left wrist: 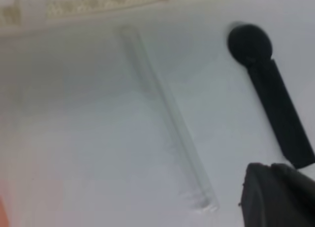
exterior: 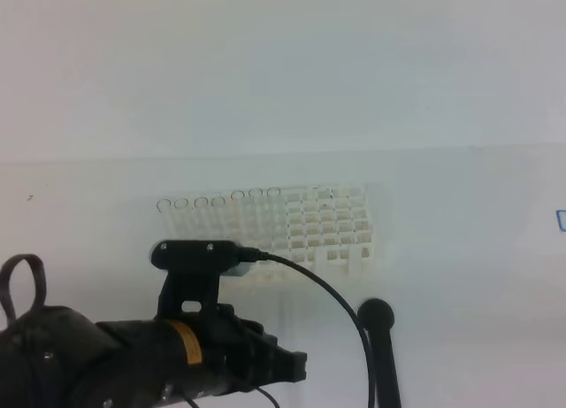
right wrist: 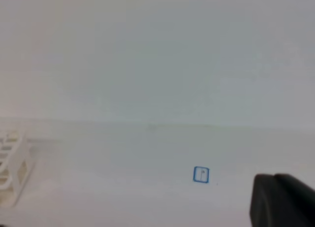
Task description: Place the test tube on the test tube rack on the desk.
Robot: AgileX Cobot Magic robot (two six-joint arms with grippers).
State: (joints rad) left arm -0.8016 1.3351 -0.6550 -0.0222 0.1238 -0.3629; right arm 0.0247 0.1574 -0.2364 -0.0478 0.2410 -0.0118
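A clear test tube (left wrist: 167, 118) lies flat and slanted on the white desk (exterior: 460, 275) in the left wrist view; I cannot make it out in the exterior view. The white lattice test tube rack (exterior: 309, 227) stands mid-desk, and its edge shows at the top of the left wrist view (left wrist: 98, 5). My left gripper (exterior: 296, 365) hovers at the front left, short of the rack. Only one black finger (left wrist: 275, 197) shows, just right of the tube's near end and apart from it. Of the right gripper only a dark part (right wrist: 283, 202) shows.
A black rod with a round head (exterior: 378, 337) lies right of the tube, also seen from the left wrist (left wrist: 266, 89). Several clear tube rims (exterior: 203, 202) stand along the rack's far left. A small blue square mark (right wrist: 201, 175) is on the desk to the right.
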